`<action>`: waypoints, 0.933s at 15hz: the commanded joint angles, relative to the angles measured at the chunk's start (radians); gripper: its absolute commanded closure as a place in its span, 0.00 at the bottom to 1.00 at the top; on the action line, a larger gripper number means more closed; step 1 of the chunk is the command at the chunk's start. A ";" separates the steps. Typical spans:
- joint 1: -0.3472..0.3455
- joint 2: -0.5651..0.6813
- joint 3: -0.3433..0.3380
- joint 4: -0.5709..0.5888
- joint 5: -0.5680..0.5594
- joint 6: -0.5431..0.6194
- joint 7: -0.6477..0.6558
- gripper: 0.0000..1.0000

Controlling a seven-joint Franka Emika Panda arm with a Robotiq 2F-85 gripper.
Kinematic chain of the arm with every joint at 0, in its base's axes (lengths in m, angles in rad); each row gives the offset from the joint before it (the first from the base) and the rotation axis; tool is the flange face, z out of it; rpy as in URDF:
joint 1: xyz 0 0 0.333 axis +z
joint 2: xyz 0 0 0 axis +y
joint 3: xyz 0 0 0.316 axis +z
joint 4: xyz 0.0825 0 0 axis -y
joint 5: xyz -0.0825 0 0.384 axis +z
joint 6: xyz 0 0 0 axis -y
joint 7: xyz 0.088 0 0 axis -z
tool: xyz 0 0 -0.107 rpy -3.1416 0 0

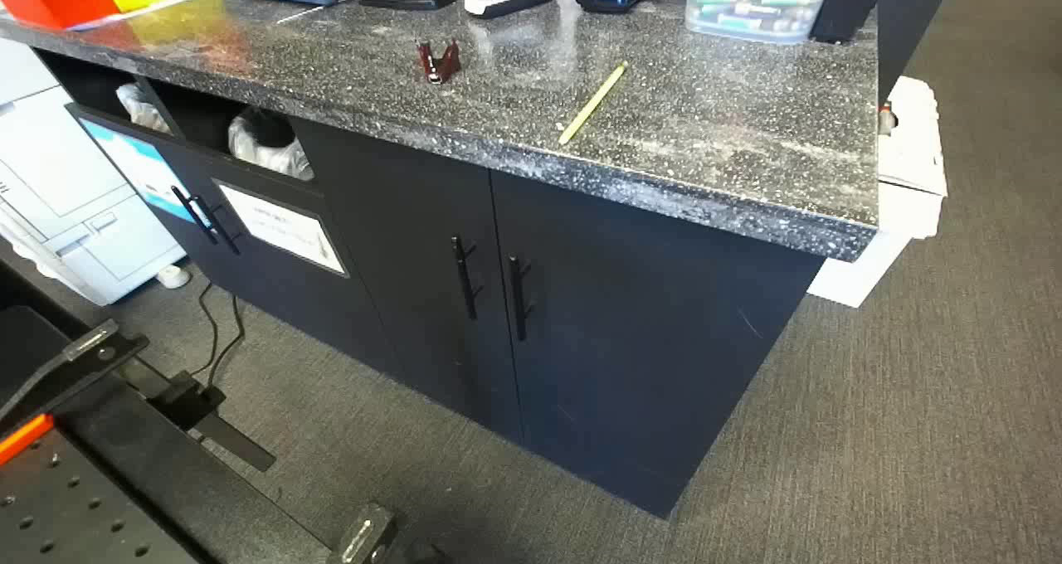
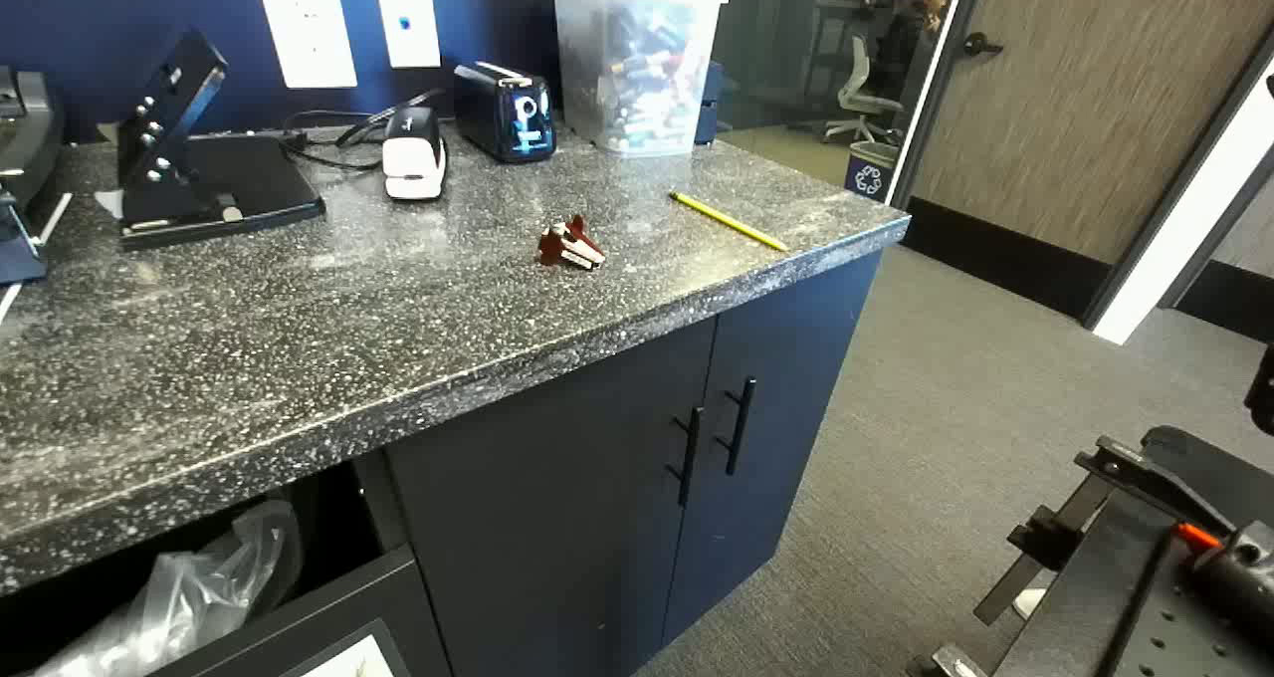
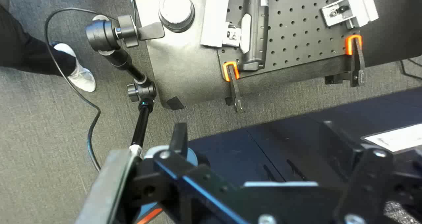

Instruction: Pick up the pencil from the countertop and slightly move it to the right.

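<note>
The thin yellow pencil [image 1: 594, 102] lies on the dark speckled countertop [image 1: 713, 124], close to its front edge. In an exterior view the pencil [image 2: 729, 221] lies near the far corner of the countertop [image 2: 328, 348], slanted toward the front edge. My gripper [image 3: 254, 125] shows only in the wrist view. Its two fingers stand wide apart with nothing between them. Behind them are dark cabinet doors and carpet, so the gripper is away from the pencil. The pencil is out of the wrist view. A small speckled patch of countertop [image 3: 400, 213] shows there at lower right.
A dark red staple remover [image 1: 437, 62] sits near the pencil. A clear tub of batteries [image 2: 642, 70], a black sharpener-like box [image 2: 506, 112], a stapler [image 2: 414, 154] and a hole punch [image 2: 214, 174] stand toward the back. A black perforated cart [image 3: 290, 26] stands before the cabinets.
</note>
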 commanded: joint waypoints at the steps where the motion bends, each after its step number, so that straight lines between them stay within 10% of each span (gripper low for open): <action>1: -0.005 0.001 0.004 0.002 0.002 -0.001 -0.002 0.00; 14: 0.005 0.020 0.028 0.012 0.003 0.012 0.028 0.00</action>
